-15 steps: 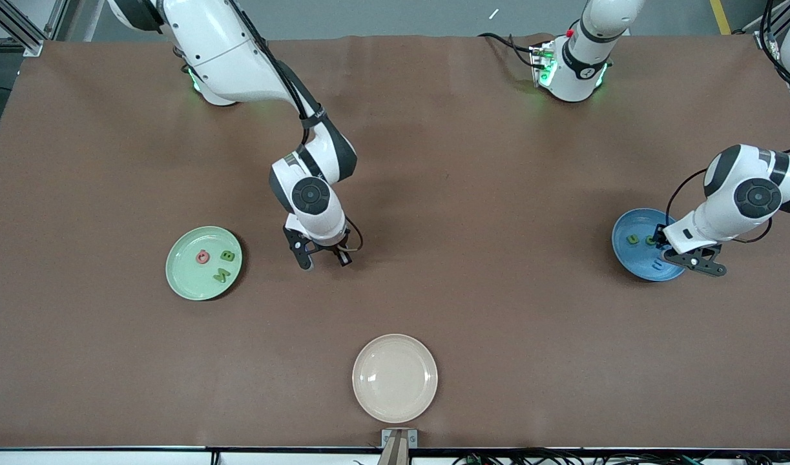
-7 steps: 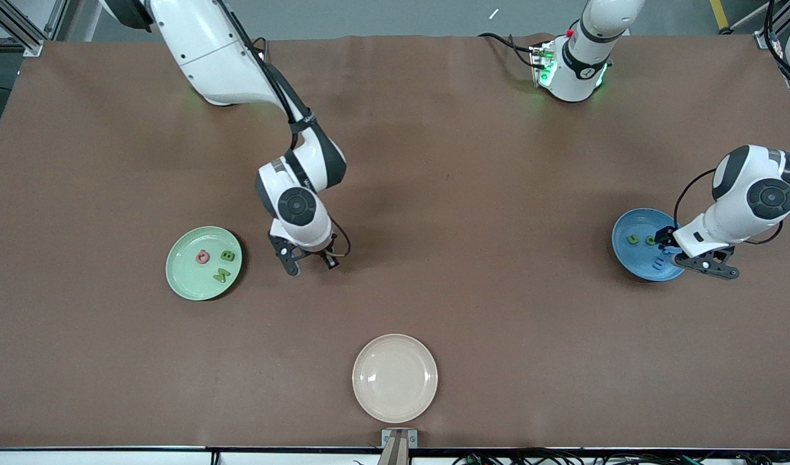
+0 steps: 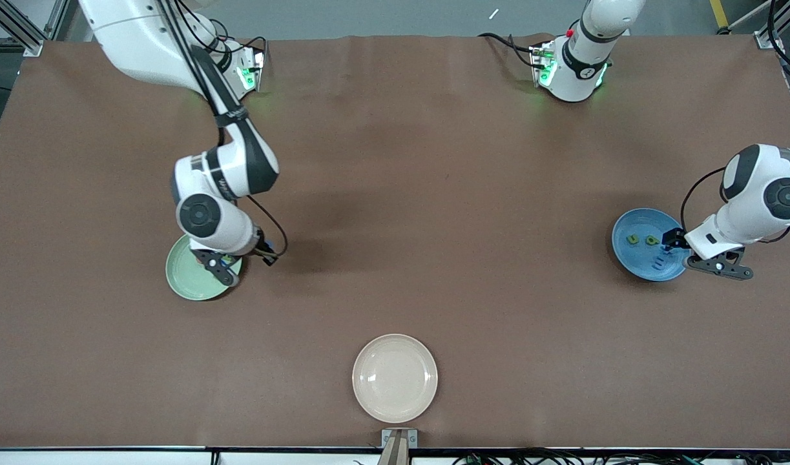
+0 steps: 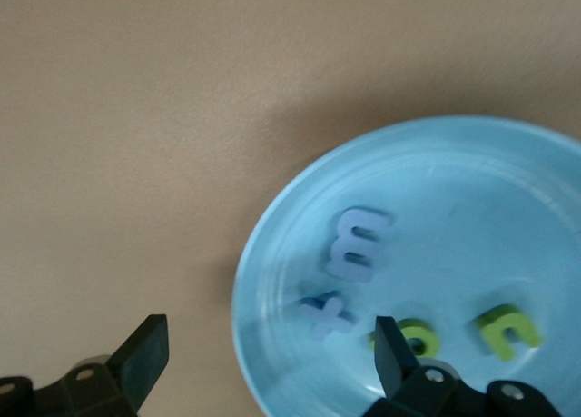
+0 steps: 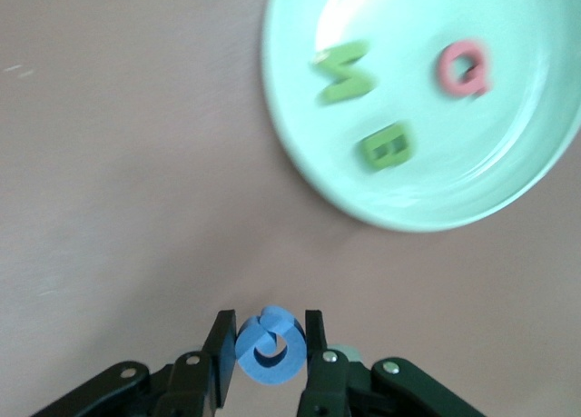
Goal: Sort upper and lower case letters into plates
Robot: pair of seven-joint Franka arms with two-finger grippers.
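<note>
The pale green plate (image 3: 183,281) holds a green M (image 5: 345,72), a green B (image 5: 388,145) and a pinkish-red letter (image 5: 461,69); the right arm hides them in the front view. My right gripper (image 3: 243,261) hangs over the table just beside this plate's rim. It is shut on a round blue letter (image 5: 270,348). The bright blue plate (image 3: 632,263) holds a blue m (image 4: 360,244), a blue t (image 4: 327,314) and two green small letters (image 4: 507,330). My left gripper (image 3: 712,258) is open and empty over this plate's rim.
An empty cream-beige plate (image 3: 395,378) lies near the table's front edge, in the middle. The brown table (image 3: 472,213) stretches bare between the two coloured plates. The arm bases stand along the table's edge farthest from the front camera.
My right gripper has carried the blue letter from the table's middle to the pale green plate's rim. My left gripper has drifted slightly off the blue plate toward the left arm's end.
</note>
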